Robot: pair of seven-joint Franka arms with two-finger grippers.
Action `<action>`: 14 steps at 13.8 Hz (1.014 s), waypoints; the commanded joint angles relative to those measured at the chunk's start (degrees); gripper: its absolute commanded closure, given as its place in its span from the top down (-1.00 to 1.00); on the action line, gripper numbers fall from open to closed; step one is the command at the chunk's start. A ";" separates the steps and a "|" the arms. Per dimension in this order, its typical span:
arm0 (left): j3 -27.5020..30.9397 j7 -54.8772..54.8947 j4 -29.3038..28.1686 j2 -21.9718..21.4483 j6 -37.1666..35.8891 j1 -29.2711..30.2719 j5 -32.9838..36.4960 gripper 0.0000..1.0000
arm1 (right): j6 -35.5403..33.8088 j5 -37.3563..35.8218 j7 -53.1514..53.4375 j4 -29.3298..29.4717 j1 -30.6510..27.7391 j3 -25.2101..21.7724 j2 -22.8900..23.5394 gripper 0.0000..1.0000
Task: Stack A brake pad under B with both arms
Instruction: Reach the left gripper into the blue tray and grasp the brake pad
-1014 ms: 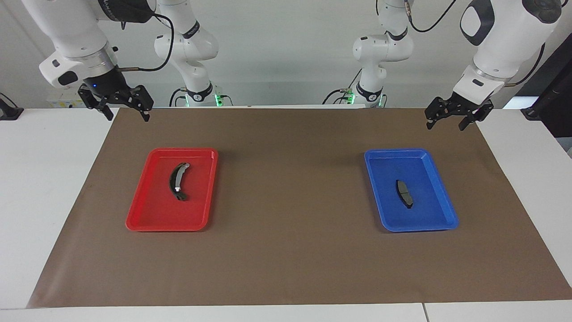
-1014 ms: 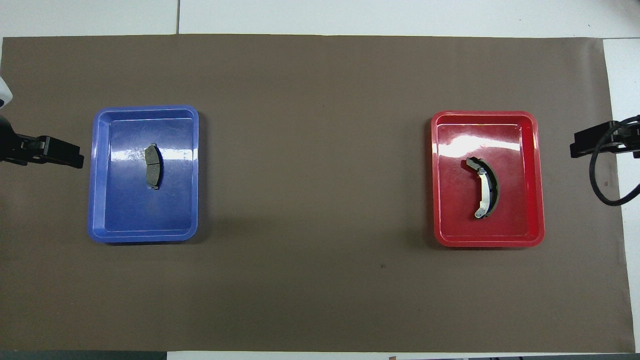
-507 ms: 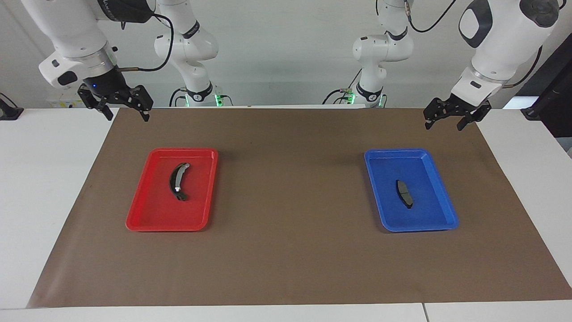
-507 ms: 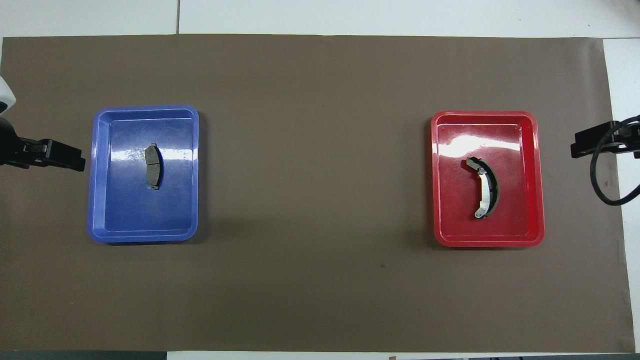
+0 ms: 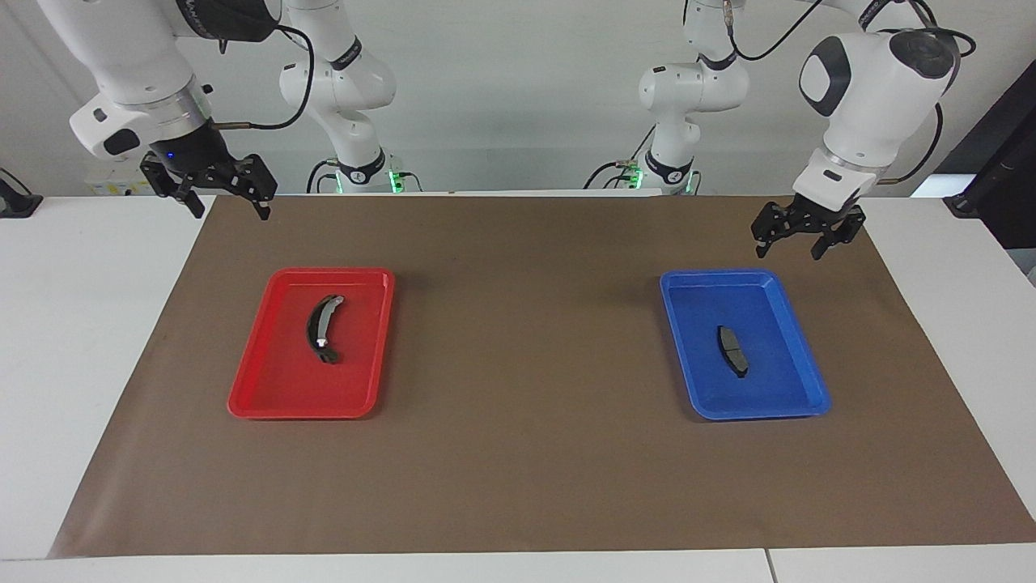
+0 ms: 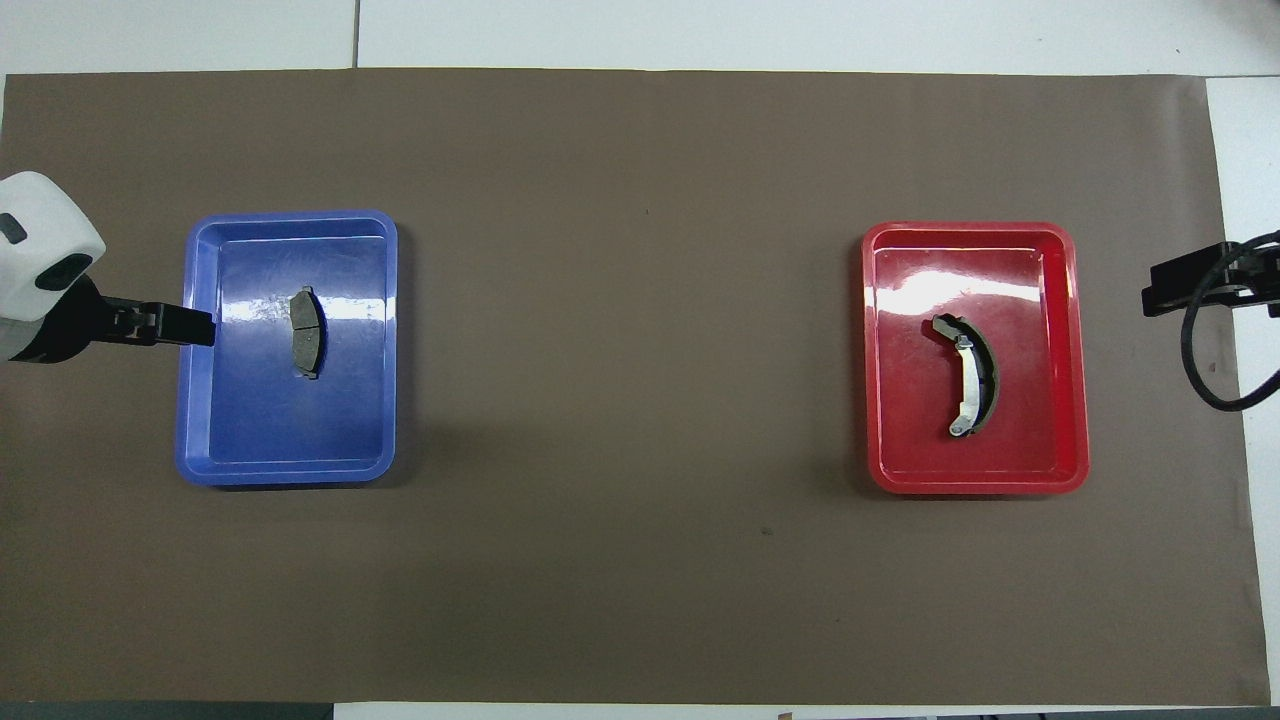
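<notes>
Brake pad [image 5: 732, 350] lies mid blue tray [image 5: 688, 380], left gripper [image 5: 799, 236] spread above its edge.

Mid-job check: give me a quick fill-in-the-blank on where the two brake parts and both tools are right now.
1. The A brake pad lies in the ____ tray.
2. B lies in the ____ tray.
3. The left tool hangs open over the first tray's edge on the ____.
4. The right tool, open, holds ____.

Missing words: blue; red; left; nothing
</notes>
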 commanded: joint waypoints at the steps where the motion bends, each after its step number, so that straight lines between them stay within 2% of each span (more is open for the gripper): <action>1: -0.02 0.12 -5.24 -0.08 7.99 -0.27 0.43 0.96 | -0.61 0.28 -1.04 -0.07 -0.77 0.28 -0.27 0.99; 7: -0.11 -5.06 -6.57 11.77 19.52 -1.49 0.43 0.96 | -0.52 0.28 -1.04 -0.24 -0.77 0.28 -0.27 0.99; 11: -0.02 -6.30 -11.14 16.18 30.59 -2.03 0.43 0.94 | -0.52 0.28 -1.04 -0.33 -0.77 0.28 -0.36 0.99; 14: -0.02 -6.21 -11.75 18.12 30.79 -1.24 0.43 0.94 | -0.61 0.28 -1.04 -0.42 -0.77 0.28 -0.36 0.99</action>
